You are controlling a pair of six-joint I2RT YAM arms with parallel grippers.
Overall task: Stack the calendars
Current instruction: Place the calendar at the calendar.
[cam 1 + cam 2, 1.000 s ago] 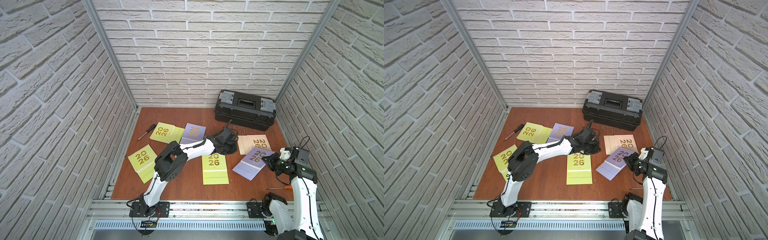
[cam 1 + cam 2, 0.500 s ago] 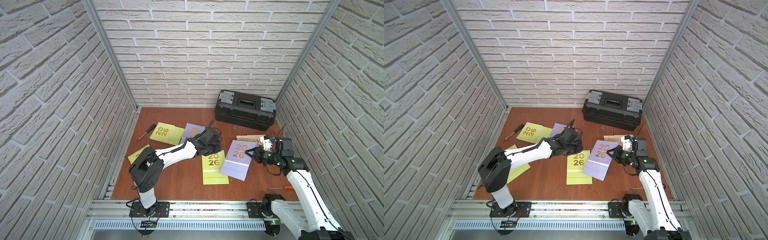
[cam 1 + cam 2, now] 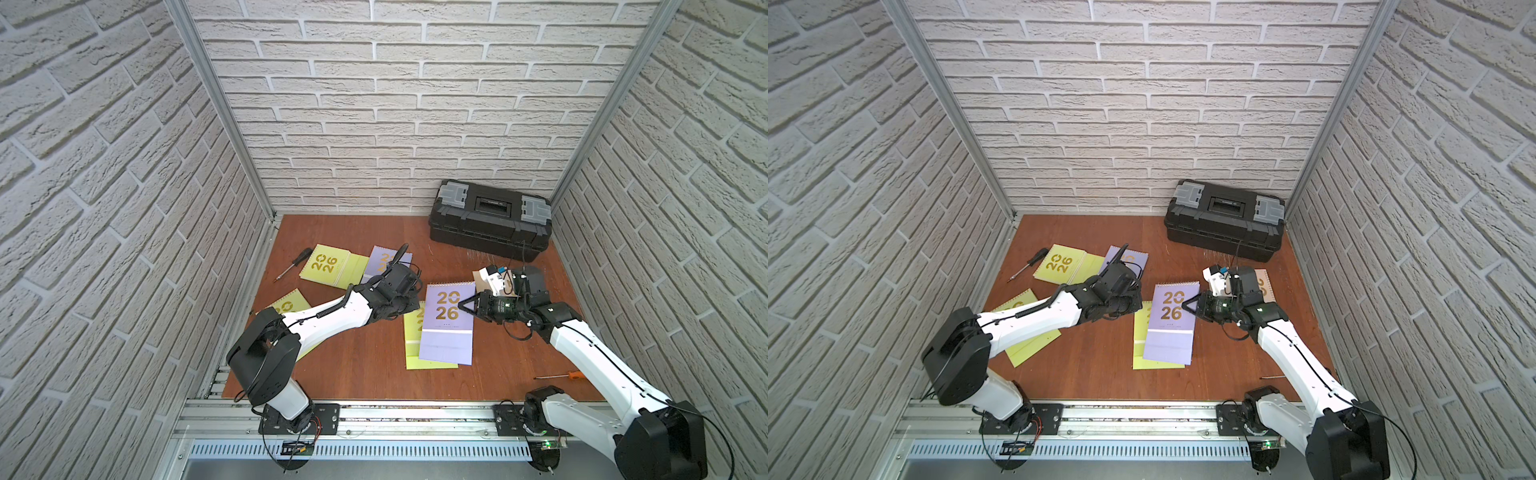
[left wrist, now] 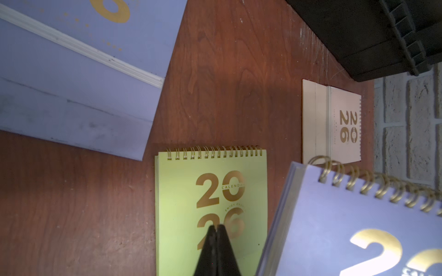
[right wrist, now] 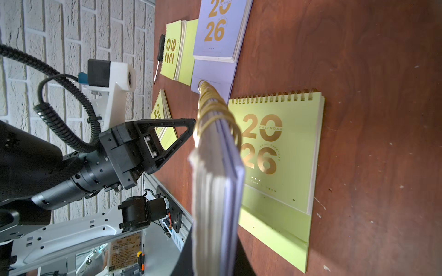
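Near the counter's [image 3: 365,374] left edge, the left green calendar [image 3: 291,303] is lying partly under your left arm. Toward the back-left corner, the back green calendar [image 3: 326,266] and the back lavender calendar [image 3: 384,257] are lying side by side.

Your left end effector [image 4: 216,229] is hovering over the gold numerals of the middle green calendar [image 4: 210,203], fingers pressed together and holding nothing. It is not touching the cover. That calendar is lying flat mid-counter, with its spiral facing the back edge.

Your right end effector [image 3: 464,308] is pinching the held lavender calendar [image 3: 446,332] by its right long edge. It seems to be carrying it raised above the middle green one. Both long axes are running back to front, spirals toward the back edge. The held one is overhanging toward the counter's right edge, so the drop spot is lying to the left of your right end effector. The right arm is the nearer one, since it is already gripping. Your left fingers are sitting over the landing spot and are probably needing to clear first.

The beige calendar [image 4: 332,121] is lying near the right edge, beneath your right wrist.
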